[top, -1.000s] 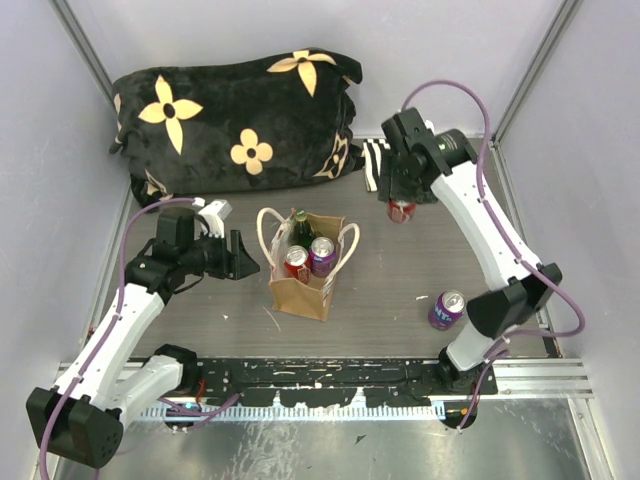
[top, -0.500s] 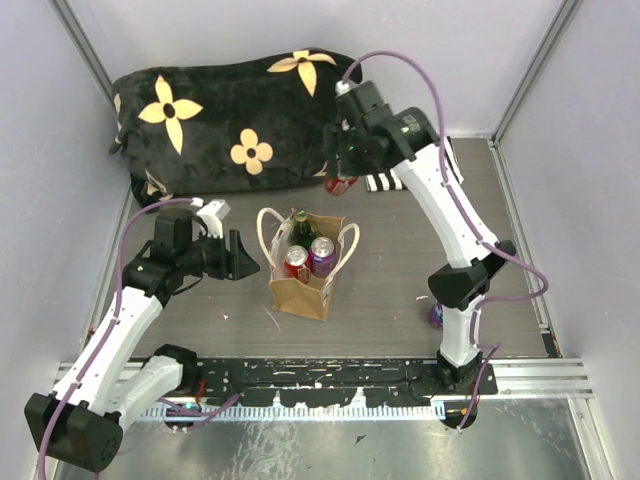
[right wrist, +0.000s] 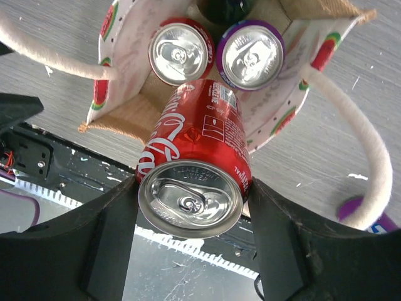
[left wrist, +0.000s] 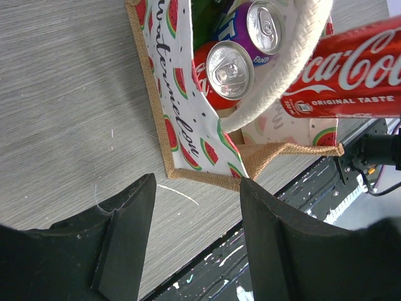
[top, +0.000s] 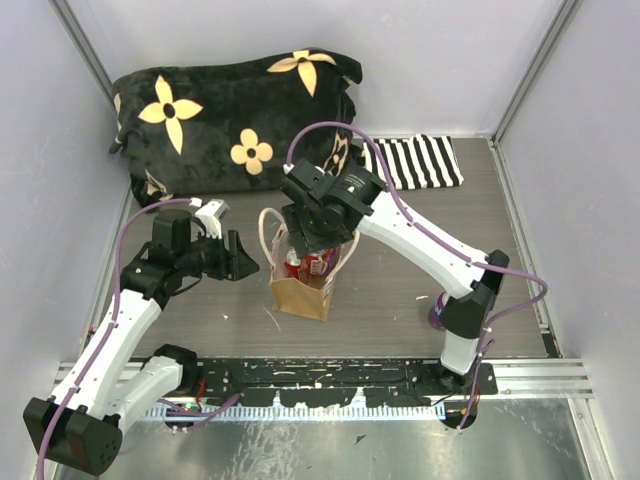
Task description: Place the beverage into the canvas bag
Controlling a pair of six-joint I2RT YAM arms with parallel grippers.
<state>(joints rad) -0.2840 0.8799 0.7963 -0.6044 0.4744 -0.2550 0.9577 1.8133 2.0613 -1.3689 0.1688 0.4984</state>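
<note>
The tan canvas bag (top: pixel 300 292) with cream loop handles stands at the table's middle. It holds a red can (right wrist: pixel 180 51), a purple can (right wrist: pixel 250 55) and a dark green bottle (right wrist: pixel 222 7). My right gripper (top: pixel 315 240) is shut on a red Coca-Cola can (right wrist: pixel 194 150) and holds it tilted just above the bag's open top; the can also shows in the left wrist view (left wrist: pixel 351 75). My left gripper (top: pixel 245 255) is open and empty just left of the bag (left wrist: pixel 182 125), its fingers (left wrist: pixel 125 232) above bare table.
A black flowered cushion (top: pixel 235 115) lies at the back left. A striped cloth (top: pixel 415 162) lies at the back right. Another purple can (top: pixel 437 312) stands by the right arm's base, mostly hidden. Grey walls close in both sides.
My right arm has swung from the back right, past the cushion, to over the bag, carrying the red can. The left arm has barely moved.
</note>
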